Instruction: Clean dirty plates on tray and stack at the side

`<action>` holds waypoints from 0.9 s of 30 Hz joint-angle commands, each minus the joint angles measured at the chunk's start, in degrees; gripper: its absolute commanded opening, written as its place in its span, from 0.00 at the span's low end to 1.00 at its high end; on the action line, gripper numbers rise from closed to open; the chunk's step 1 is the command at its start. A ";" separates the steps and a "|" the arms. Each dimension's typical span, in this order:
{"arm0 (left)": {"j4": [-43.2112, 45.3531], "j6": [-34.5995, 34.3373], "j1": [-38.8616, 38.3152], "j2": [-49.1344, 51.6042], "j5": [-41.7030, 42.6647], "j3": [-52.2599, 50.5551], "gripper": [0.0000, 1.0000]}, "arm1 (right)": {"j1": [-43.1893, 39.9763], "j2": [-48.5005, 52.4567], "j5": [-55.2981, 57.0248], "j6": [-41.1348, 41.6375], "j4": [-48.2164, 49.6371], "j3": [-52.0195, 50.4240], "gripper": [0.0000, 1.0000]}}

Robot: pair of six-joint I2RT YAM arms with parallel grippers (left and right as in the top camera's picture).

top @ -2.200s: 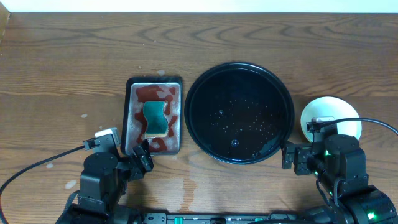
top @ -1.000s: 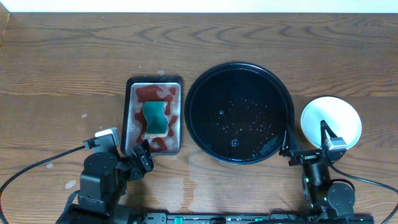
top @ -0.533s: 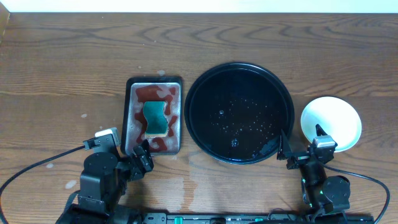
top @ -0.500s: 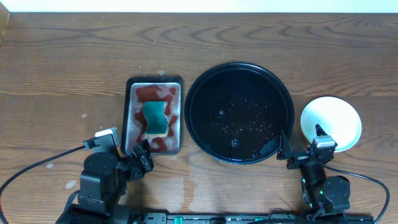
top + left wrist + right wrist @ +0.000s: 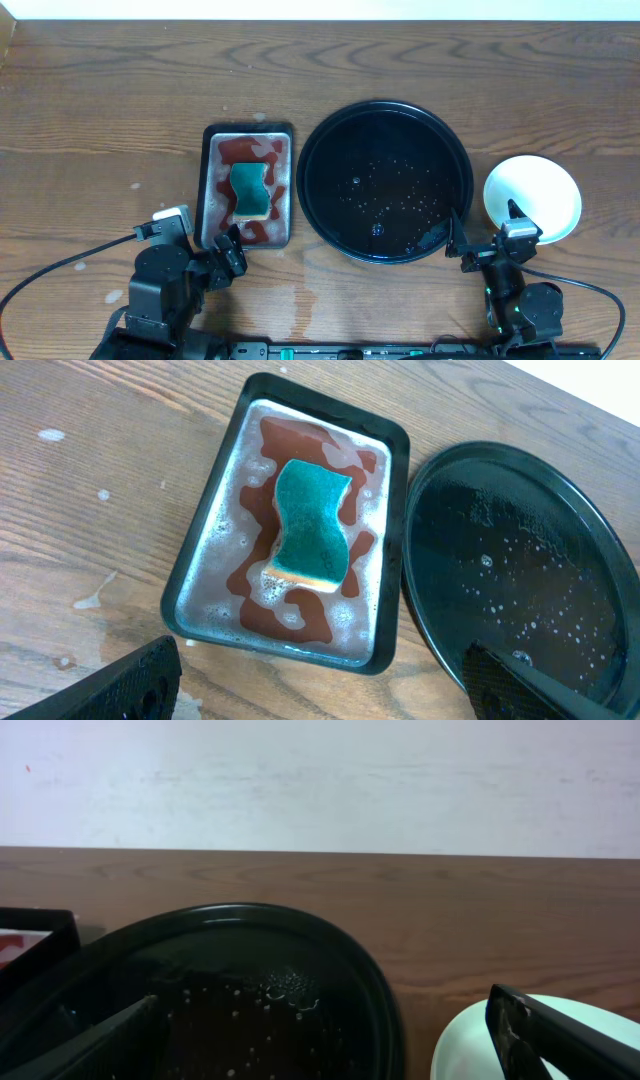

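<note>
The round black tray lies at mid-table and holds only water droplets. It also shows in the left wrist view and the right wrist view. A pale plate sits on the wood just right of the tray. Its face looks clean, and I cannot tell how many plates lie under it. Its mint edge shows in the right wrist view. My right gripper is open and empty, well above the table at the front between tray and plate. My left gripper is open and empty, in front of the small tray.
A small rectangular black tray left of the round tray holds red smears and a green sponge. Wet patches mark the wood near the front. A pale wall stands behind the table.
The right arm has turned its gripper and lowered it slightly, uncovering the plate. It has held still in the last half second. The left arm has not moved.
</note>
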 commanded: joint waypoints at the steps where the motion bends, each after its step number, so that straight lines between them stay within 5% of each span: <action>1: 0.07 0.79 -0.22 -0.26 -0.68 -0.35 0.90 | -0.66 -0.35 -0.63 -0.83 -0.26 -0.07 0.99; 19: -0.66 0.83 0.00 -0.61 -0.76 -0.39 0.91 | -0.66 -0.35 -0.63 -0.83 -0.26 -0.07 0.99; 27: -0.15 2.32 6.29 -7.69 -1.11 -6.38 0.90 | -0.66 -0.35 -0.63 -0.83 -0.26 -0.07 0.99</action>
